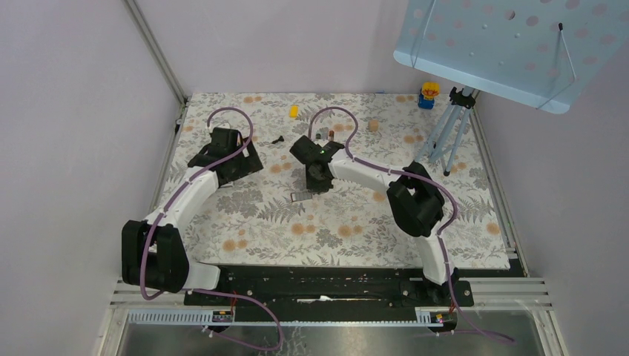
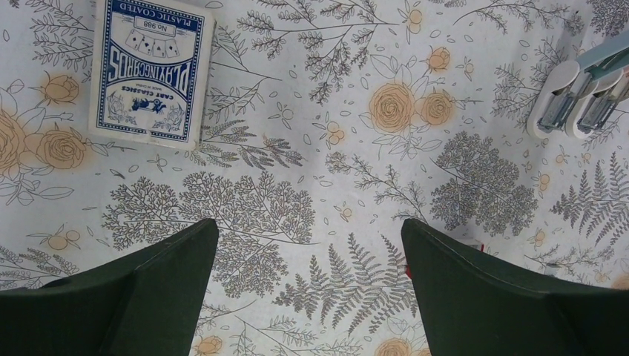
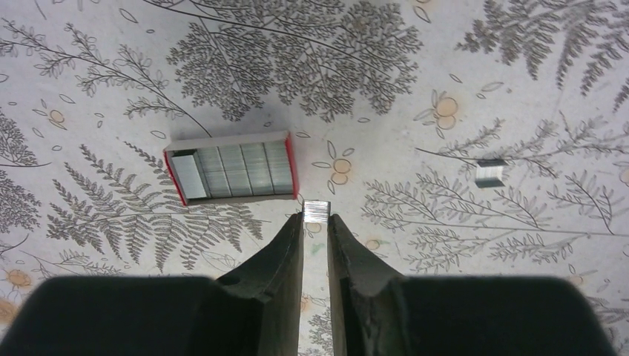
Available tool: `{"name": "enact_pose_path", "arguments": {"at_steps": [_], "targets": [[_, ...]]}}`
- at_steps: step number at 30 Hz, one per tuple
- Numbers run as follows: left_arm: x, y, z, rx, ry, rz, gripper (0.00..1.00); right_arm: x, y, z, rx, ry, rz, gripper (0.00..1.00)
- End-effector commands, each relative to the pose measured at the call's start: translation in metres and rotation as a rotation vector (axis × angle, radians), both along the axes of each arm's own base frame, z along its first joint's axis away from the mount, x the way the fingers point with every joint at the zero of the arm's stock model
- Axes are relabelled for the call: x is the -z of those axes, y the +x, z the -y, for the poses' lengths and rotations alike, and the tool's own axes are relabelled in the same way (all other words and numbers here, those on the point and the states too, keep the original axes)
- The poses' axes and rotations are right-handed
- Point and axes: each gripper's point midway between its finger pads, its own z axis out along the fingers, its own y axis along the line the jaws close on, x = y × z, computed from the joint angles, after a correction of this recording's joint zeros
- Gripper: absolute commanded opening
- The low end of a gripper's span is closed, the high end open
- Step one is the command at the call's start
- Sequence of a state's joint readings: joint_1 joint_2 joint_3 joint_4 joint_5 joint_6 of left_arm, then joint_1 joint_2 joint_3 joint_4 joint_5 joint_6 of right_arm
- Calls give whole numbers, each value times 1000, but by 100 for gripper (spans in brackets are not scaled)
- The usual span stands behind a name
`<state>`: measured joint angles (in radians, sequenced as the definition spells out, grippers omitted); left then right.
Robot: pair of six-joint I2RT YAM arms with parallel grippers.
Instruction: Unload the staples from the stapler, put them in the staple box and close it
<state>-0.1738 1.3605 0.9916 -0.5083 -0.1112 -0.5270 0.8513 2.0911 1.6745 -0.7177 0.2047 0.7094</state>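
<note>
The right gripper, pointing down, pinches 1 staple strip – the left gripper, wide open and empty, hovers near cards marked "PLASTIC COATED No. 988".

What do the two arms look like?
The left arm and right arm have white curved links between bulky black joints, with a purple cable looping along each. A green light glows on the right one. The left tool and right tool each have two dark wedge-shaped fingers.

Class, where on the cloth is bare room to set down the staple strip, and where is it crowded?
Free: between staple box and loose staples, beyond the right pincer holding the staple strip; also between playing cards and stapler. Crowded: beside that box.
</note>
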Motion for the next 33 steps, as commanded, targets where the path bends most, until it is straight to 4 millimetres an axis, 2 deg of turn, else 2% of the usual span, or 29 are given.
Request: {"name": "enact_pose_path", "arguments": {"at_steps": [1, 8, 13, 21, 33], "targets": [[-17, 6, -2, -5, -18, 71, 99, -2, 2, -22, -56, 32, 0, 22], [-17, 7, -5, -13, -22, 73, 99, 6, 8, -41, -103, 73, -14, 22], [-16, 7, -5, -12, -30, 71, 99, 6, 12, -48, -113, 90, -3, 22], [-17, 7, -5, -13, -36, 73, 99, 15, 13, -49, -120, 76, -18, 23], [-15, 7, -5, -11, -49, 68, 99, 12, 11, -38, -113, 31, -17, 26]]}}
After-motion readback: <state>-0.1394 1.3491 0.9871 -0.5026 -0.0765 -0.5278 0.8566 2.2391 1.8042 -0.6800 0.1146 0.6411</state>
